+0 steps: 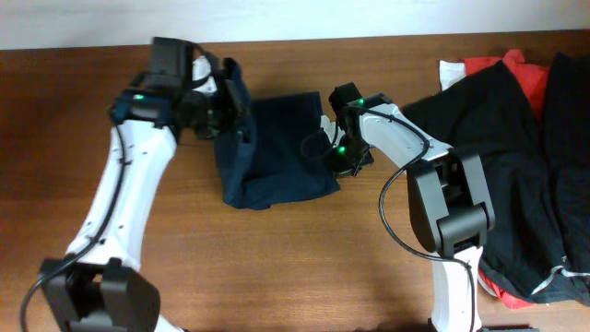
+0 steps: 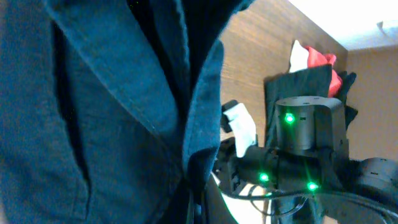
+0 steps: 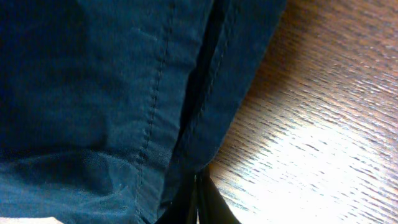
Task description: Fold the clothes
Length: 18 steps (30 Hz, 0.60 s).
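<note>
Navy shorts (image 1: 277, 152) lie mid-table between the two grippers, partly folded, left edge lifted.

Overhead: left gripper (image 1: 224, 101) is up off the table (image 1: 277, 267) with a flap of the shorts bunched at its tip and cloth hanging just below it. Looks clamped on the fabric, though the fingers themselves are hidden by cloth. Right gripper (image 1: 334, 148) sits low at the shorts' opposite edge, touching it. Pile of other clothes (image 1: 516, 138), black, red and white, lies well off to the right gripper's far side, untouched.

Left wrist: denim (image 2: 93, 112) fills the left half of the frame right up against the camera, a hemmed edge running down toward the fingers at the bottom. Fingers not clearly visible, so grip is inferred, not confirmed. Beyond the hem, the right arm's wrist (image 2: 305, 130) with green LEDs is close by, the pile behind it.

Right wrist: double-stitched seam of the shorts (image 3: 124, 93) lies directly ahead of the fingertips (image 3: 200, 202), which meet in a point at the bottom edge with the hem pinched between them. Closed on the cloth edge, bare wood beside it.

Judgement: mid-fold, both arms holding opposite edges. Next move calls for carrying the lifted left flap across toward the right gripper while that side stays pinned, then releasing flat. Risk: flap slips or bunches, since the left grip looks to be on gathered cloth.
</note>
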Each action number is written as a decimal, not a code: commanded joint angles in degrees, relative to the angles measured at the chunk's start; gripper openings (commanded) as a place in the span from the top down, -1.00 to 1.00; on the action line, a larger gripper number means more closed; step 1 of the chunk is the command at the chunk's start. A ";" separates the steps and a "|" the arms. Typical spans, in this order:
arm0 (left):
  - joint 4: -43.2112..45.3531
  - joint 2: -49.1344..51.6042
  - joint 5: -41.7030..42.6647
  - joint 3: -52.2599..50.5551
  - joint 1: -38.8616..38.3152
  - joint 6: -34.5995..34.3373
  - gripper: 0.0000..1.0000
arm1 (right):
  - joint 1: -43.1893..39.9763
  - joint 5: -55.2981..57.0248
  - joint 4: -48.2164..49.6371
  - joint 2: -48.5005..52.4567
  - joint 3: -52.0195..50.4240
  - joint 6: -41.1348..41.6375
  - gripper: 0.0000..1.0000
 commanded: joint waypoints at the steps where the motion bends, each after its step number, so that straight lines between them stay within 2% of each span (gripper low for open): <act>1: 2.43 4.15 0.66 1.27 -4.09 -2.80 0.99 | 0.74 -0.70 -0.61 0.17 -1.01 0.31 0.87; 6: 6.95 10.10 0.61 1.27 -9.94 -4.00 0.99 | 0.72 -0.72 -1.51 0.17 -1.01 0.28 0.85; 11: 9.38 10.49 0.70 1.27 -11.21 -4.00 0.98 | 0.68 -0.72 -2.16 0.17 -1.01 0.28 0.65; 13: 9.33 10.49 1.42 1.27 -11.19 -4.00 0.76 | 0.68 -0.70 -2.40 0.15 -0.98 0.26 0.22; 16: 9.84 10.49 5.70 1.27 -11.19 -3.61 0.48 | -1.36 6.25 -5.95 0.04 2.60 3.56 0.12; 18: 11.78 10.47 6.29 1.57 -10.47 -1.01 0.43 | -4.52 12.52 -10.38 0.02 7.69 5.70 0.08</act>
